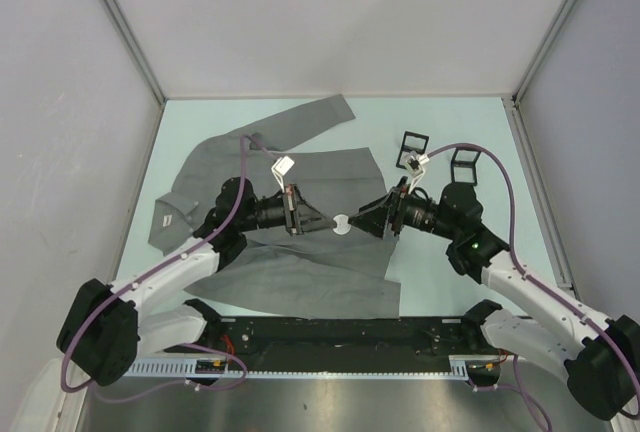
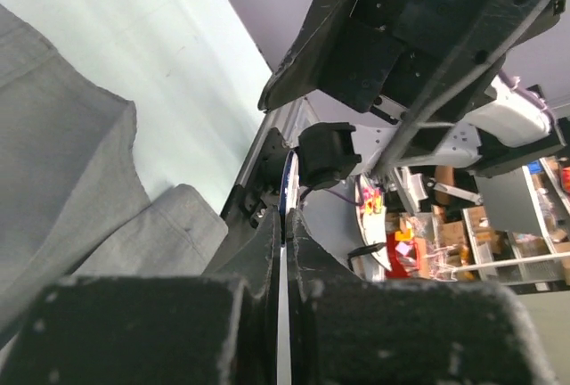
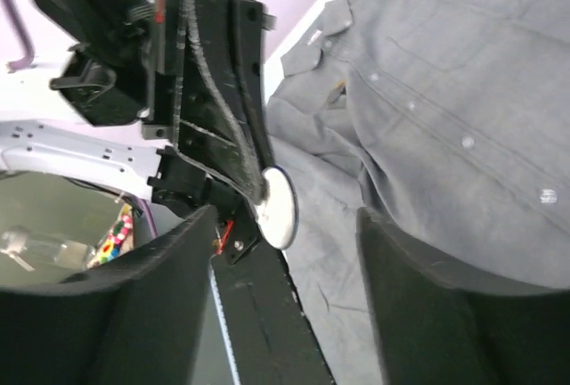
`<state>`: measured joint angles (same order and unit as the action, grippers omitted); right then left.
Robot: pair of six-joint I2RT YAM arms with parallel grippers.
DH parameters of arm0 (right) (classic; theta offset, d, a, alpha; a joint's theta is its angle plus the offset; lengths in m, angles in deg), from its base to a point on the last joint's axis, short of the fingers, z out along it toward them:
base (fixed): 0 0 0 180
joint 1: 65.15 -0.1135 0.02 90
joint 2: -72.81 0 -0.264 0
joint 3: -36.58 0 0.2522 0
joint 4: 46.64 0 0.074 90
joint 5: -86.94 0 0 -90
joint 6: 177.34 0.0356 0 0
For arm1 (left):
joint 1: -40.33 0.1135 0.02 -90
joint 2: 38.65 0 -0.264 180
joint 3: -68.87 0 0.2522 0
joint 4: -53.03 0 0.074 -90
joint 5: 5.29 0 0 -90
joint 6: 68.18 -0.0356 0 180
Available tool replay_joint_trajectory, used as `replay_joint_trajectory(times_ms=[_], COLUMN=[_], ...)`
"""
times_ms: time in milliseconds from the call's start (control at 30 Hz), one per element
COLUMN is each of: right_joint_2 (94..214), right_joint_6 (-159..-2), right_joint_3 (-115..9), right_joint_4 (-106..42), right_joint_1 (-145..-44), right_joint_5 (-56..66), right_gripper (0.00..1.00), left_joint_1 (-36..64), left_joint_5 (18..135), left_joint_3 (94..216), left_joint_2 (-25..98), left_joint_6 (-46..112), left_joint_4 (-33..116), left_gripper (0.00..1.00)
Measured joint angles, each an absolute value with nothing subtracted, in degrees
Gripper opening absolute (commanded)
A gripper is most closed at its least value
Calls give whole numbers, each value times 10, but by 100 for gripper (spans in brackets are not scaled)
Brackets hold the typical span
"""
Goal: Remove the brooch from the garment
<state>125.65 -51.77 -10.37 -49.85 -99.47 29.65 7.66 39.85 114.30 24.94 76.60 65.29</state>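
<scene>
Top external view: the garment (image 1: 310,287) lies flat across the centre and the 9 o'clock half of the table (image 1: 450,122). Its collar points toward 9 o'clock and one sleeve reaches toward 12 o'clock. The brooch (image 1: 342,224), a small white disc, is over the garment's front panel near mid-table, between the two grippers. The left gripper (image 1: 328,223) meets it from 9 o'clock with jaws closed on the disc's edge. The right wrist view confirms the disc is pinched at those fingertips. The right gripper (image 1: 372,220) faces it from 3 o'clock with jaws spread wide, gripping nothing. In its own camera the disc shows in the gap between its fingers (image 3: 445,314). The brooch is clear of the cloth. Two small black stands (image 1: 412,147) are at 1 o'clock on the table, off the garment.
</scene>
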Motion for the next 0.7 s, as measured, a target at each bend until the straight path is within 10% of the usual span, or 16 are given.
replay_joint_trajectory(times_ms=[700], right_joint_2=[1260], right_joint_6=[-296], right_joint_3=[-197], right_joint_4=[-238], right_joint_1=[-993], right_joint_5=[87], right_gripper=[58], left_joint_1=[-79], left_joint_5=[831], left_joint_3=[1253], left_joint_2=[139], left_joint_6=[241], left_joint_4=[380], left_gripper=[0])
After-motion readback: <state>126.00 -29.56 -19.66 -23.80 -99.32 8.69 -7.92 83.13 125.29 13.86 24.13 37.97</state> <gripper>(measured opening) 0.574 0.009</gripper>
